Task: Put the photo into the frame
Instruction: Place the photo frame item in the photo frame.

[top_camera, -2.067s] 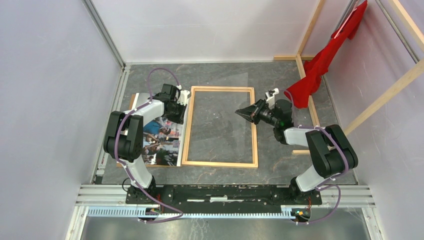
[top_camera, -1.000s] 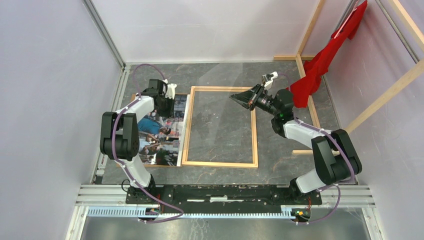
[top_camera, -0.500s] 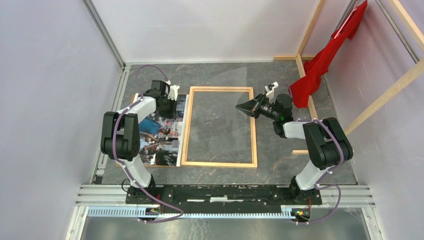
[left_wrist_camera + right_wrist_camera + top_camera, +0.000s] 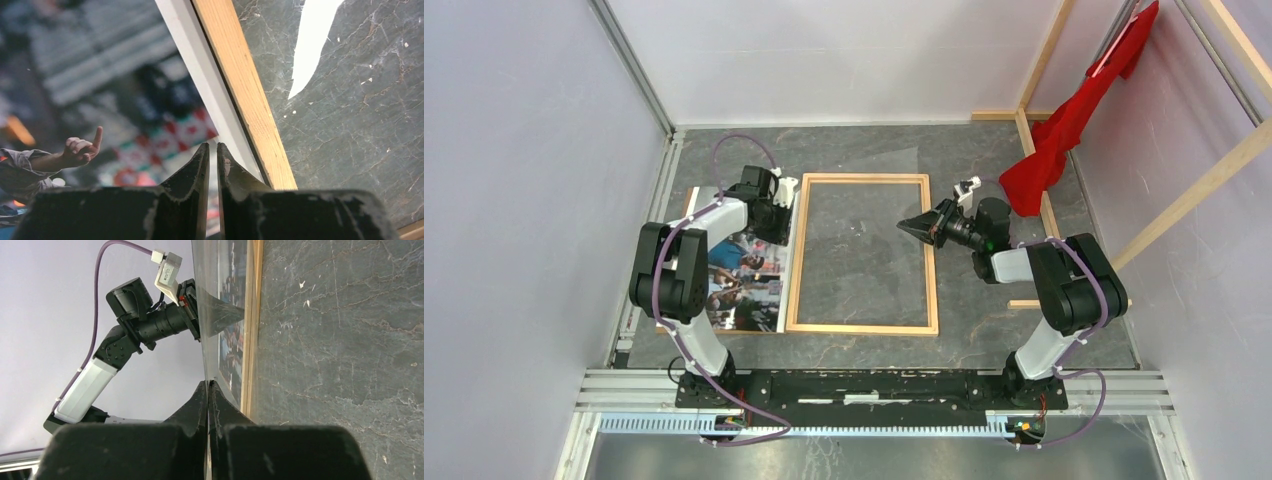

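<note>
Tabletop (image 4: 984, 150): pane (image 4: 854, 200) held over frame (image 4: 864, 328); photo (image 4: 744, 270) edge alongside.

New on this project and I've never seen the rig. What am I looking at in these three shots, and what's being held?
These are two robot arms bolted at the near edge of a table, each ending in a two-finger gripper. The wide picture comes from a fixed camera above and behind them. The other two come from a camera on each wrist, so the dark wedges at the bottom are that arm's own fingers.

On the table lie a light wooden frame and, right beside it on the left, the photo, picture side up. A red cloth hangs on a wooden rack at the far right.

The right gripper is shut on the edge of a clear pane, which is raised and tilted. The left gripper looks pinched on the pane's opposite edge, though that is hard to see.
</note>
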Robot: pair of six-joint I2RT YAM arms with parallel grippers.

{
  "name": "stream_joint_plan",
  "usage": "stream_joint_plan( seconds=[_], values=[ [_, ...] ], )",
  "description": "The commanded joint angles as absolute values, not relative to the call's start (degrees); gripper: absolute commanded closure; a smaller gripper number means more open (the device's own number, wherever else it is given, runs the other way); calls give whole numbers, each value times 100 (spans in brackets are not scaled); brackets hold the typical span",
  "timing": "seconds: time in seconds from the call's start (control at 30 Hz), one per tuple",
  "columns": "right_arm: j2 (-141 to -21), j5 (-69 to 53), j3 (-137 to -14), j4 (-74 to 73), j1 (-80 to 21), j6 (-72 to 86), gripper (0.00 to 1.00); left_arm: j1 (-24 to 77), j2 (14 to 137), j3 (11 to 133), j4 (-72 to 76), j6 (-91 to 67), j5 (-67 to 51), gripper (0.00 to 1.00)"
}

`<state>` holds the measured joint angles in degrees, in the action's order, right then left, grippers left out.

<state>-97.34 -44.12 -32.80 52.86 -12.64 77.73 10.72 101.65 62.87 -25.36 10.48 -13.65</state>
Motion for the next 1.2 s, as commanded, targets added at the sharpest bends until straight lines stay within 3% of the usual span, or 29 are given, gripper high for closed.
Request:
stream_joint_plan(
  seconds=[0.0, 0.3, 0.67, 1.17],
  values=[
    [-9603, -4588, -3251, 5668, -1274, 7998, 100, 1130, 10107, 6215, -2330, 827, -1414, 83],
    [-9571, -4530, -3217, 5263, -1278, 7903, 100, 1160, 10149, 6135, -2216, 810, -1406, 84],
    [-9457, -4222, -4000, 3118, -1249, 6267, 100, 1171, 10113, 6091, -2183, 839, -1367, 84],
    [-9462, -3996, -4078, 2497, -1196, 5914, 100, 1178, 10092, 6091, -2183, 871, -1313, 85]
  ],
)
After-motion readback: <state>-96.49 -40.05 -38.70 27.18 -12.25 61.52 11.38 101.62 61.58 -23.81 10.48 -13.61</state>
